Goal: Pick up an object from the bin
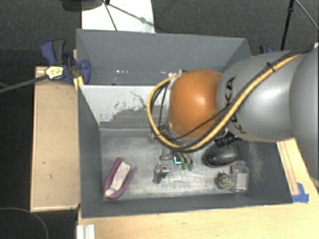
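Observation:
My gripper [160, 173] reaches down to the bin floor near the middle of the front half, just below the arm's orange cover. Nothing is visibly held in it. A flat purple-and-white packet [118, 178] lies apart to its left, by the front left corner. To its right rests a black rounded object [222, 157], partly under the arm. Small green bits [183, 164] sit right beside the gripper; whether they are loose or part of it is unclear.
A round dark speckled thing [225, 181] and a small silver-grey block [240, 179] lie together near the front right corner. The arm and its cables cover the bin's back right part. Bare floor stretches between the packet and the gripper.

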